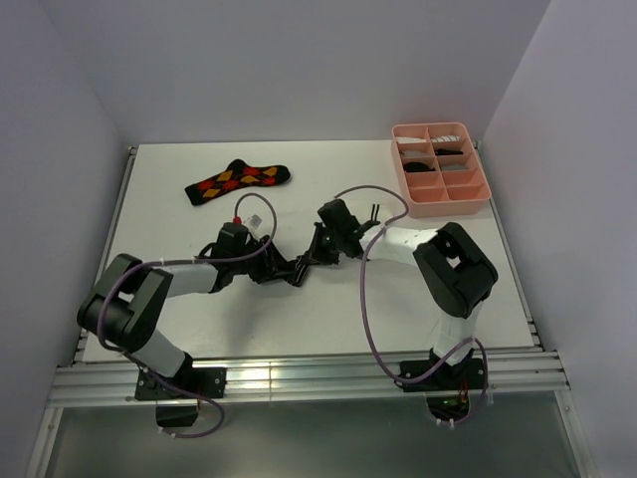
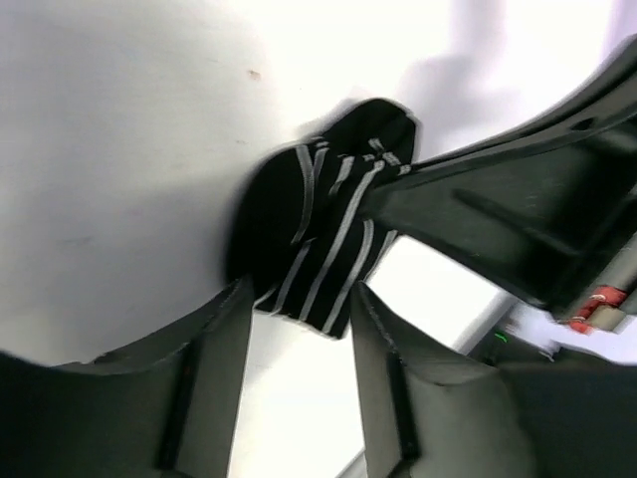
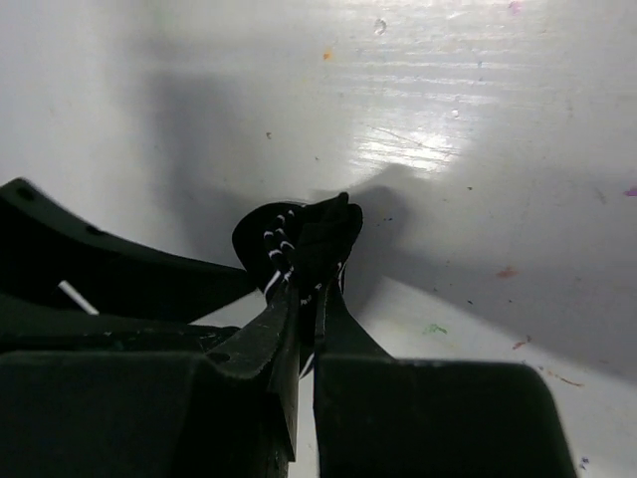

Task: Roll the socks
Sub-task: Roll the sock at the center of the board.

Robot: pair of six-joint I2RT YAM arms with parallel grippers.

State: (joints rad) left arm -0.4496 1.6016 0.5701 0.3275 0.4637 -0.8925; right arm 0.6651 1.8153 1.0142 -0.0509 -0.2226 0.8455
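Note:
A black sock with thin white stripes [image 2: 318,224] is bunched into a small bundle on the white table, mid-table between both grippers. My right gripper [image 3: 311,289] is shut on it, pinching the bundle [image 3: 299,239] at its fingertips. My left gripper [image 2: 301,289] stands open, its fingers [image 2: 224,339] on either side of the bundle's near edge without clamping it. From above, the left gripper [image 1: 287,271] and right gripper [image 1: 307,261] meet tip to tip with the bundle showing between them. A black argyle sock [image 1: 239,179] with red, orange and yellow diamonds lies flat at the far left.
A pink compartment tray [image 1: 476,202] stands at the far right, with white and dark fabric bundles in its far compartments. Purple cables loop above both arms. White walls close in the table on the left, back and right.

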